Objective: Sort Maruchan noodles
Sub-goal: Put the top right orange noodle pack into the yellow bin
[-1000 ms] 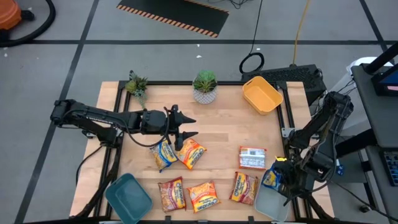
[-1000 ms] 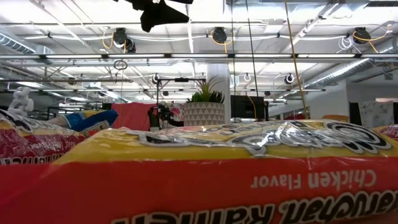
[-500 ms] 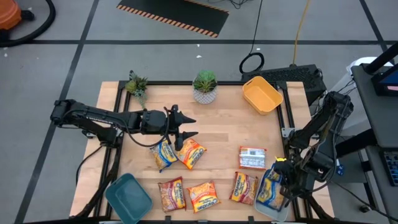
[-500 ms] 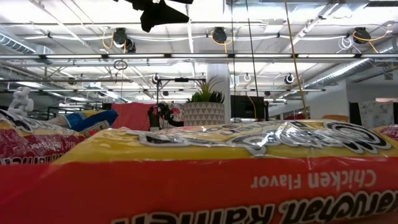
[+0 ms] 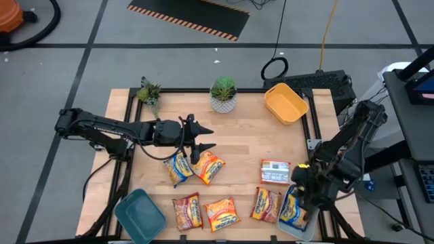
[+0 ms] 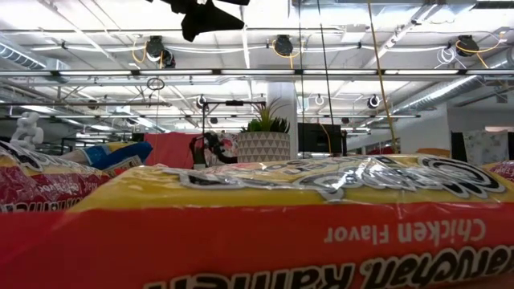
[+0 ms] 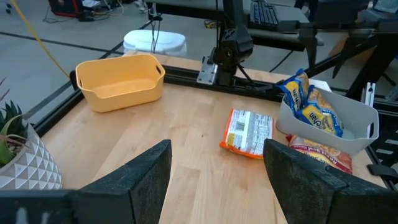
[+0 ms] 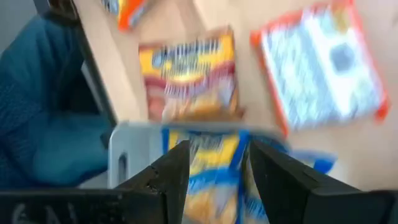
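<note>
Both grippers (image 5: pixel 303 192) (image 5: pixel 203 137) open, empty-handed.

In the low view, a chicken-flavour noodle packet (image 6: pixel 321 233) lies right against the lens and blocks nearly the whole worktop; its lower edge is cut off at six o'clock. The right wrist view is smeared by blur, so the print on the blue-and-yellow packet (image 8: pixel 208 168) between the right pincer's fingers (image 8: pixel 168 177) cannot be read. From above, the right pincer (image 5: pixel 305 193) is too small and dark to tell how its fingers stand. The pale bin's lower edge is in view there.
</note>
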Motion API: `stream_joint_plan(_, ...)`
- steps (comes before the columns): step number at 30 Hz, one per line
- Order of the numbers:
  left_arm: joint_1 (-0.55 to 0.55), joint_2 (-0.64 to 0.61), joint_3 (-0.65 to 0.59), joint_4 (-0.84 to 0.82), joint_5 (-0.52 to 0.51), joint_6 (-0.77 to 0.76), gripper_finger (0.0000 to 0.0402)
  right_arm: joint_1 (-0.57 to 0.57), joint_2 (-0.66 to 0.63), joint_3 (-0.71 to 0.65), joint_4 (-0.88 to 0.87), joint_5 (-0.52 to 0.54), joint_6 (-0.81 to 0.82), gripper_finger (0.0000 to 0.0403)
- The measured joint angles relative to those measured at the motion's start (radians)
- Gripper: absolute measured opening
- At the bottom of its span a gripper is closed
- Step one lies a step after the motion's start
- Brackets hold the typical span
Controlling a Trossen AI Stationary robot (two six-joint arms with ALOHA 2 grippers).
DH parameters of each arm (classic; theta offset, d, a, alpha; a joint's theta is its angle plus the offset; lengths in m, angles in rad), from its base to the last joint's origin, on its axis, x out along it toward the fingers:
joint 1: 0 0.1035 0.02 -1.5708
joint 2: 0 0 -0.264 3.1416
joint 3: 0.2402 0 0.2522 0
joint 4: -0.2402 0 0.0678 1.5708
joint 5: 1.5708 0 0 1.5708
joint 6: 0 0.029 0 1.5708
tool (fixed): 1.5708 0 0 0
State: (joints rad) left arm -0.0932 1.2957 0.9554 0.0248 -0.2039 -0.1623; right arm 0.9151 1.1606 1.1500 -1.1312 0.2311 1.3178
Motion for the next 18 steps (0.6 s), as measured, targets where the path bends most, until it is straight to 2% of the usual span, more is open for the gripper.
stream_joint_plan(4, 0.0, 0.0, 0.0, -0.023, 0.0, 0.006, 0.0257, -0.105, 0.0, 0.0, 0.008, 0.03, -0.109, 0.0161)
stream_joint_plan(10, 0.001, 0.0, 0.0, -0.06, 0.0, 0.022, 0.0257, -0.301, 0.0, 0.0, 0.063, 0.01, -0.306, 0.0161)
stream_joint_plan(18, 0.001, 0.0, 0.0, -0.093, 0.0, 0.029, 0.0257, -0.521, 0.0, 0.0, 0.294, 0.023, -0.63, 0.0161)
